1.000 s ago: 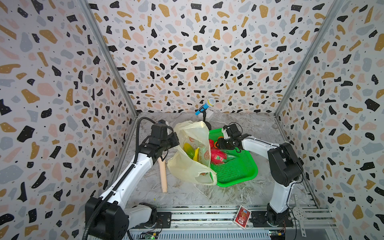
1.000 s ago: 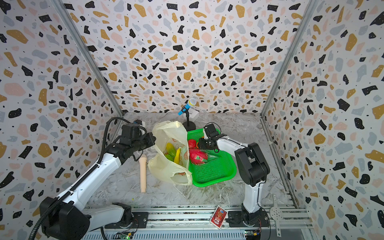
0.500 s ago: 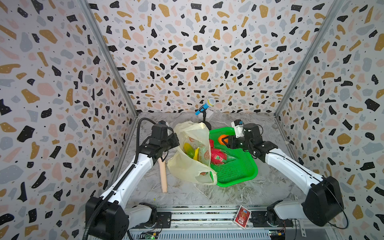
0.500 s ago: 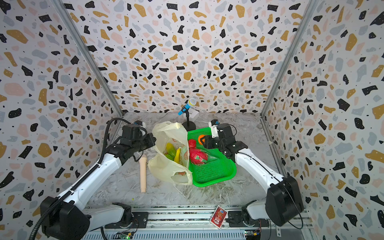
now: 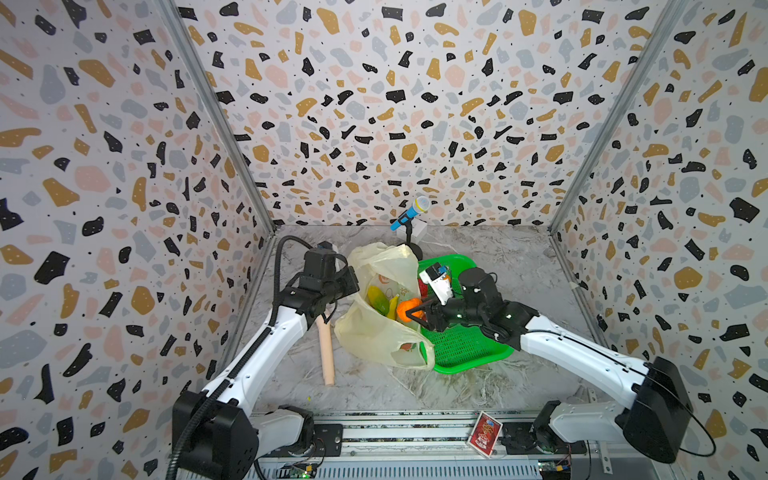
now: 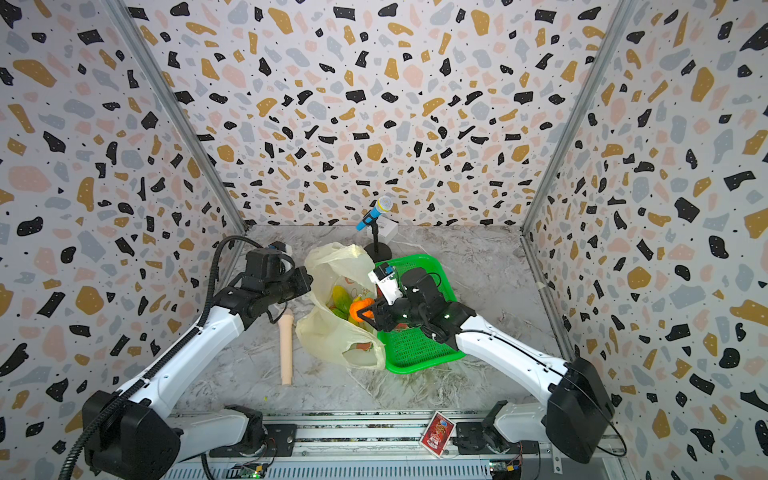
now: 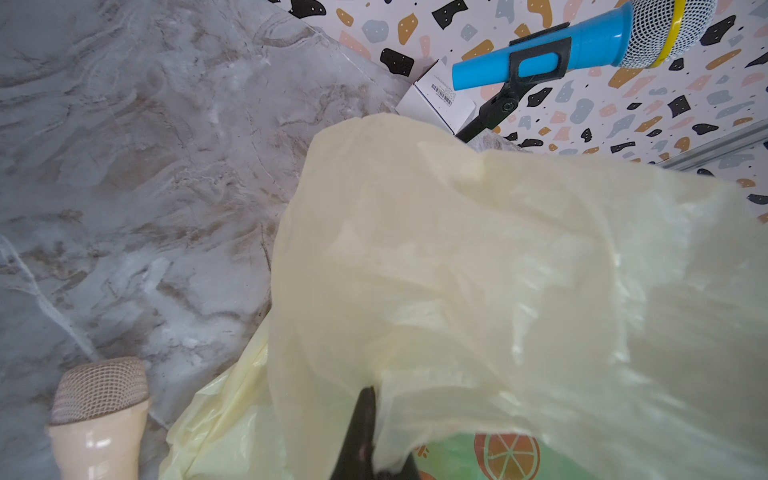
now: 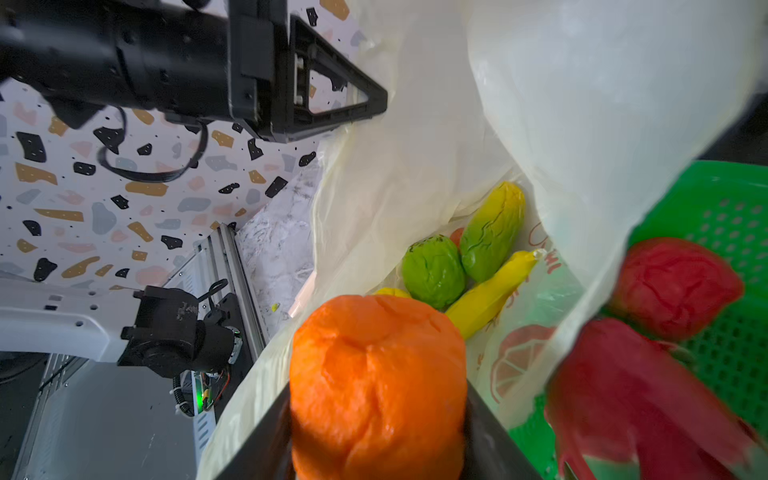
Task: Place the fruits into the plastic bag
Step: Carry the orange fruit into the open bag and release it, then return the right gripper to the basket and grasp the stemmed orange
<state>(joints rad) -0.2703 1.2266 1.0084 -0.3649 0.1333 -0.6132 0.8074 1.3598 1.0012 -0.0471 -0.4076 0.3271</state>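
The pale-yellow plastic bag (image 5: 374,332) (image 6: 332,336) stands open beside the green basket (image 5: 465,345). My left gripper (image 5: 353,282) (image 7: 368,395) is shut on the bag's rim (image 7: 457,270) and holds it up. My right gripper (image 5: 411,313) (image 8: 378,415) is shut on an orange (image 5: 409,309) (image 6: 360,308) (image 8: 378,386), which hangs at the bag's mouth. Inside the bag lie a mango (image 8: 492,230), a bumpy green fruit (image 8: 434,272), a banana (image 8: 490,293) and a lemon (image 8: 390,292). The red dragon fruit (image 8: 673,286) lies in the basket (image 8: 731,208), behind the bag's film.
A beige cylinder (image 5: 326,353) (image 7: 97,419) lies on the marble floor left of the bag. Behind the bag stand a blue toy microphone (image 5: 409,212) (image 7: 582,45) on its stand and a white box (image 7: 440,95). A red card (image 5: 484,428) leans on the front rail.
My right arm has carried the orange from above the back of the basket leftward to the bag's mouth. The left gripper and the bag have stayed in place.
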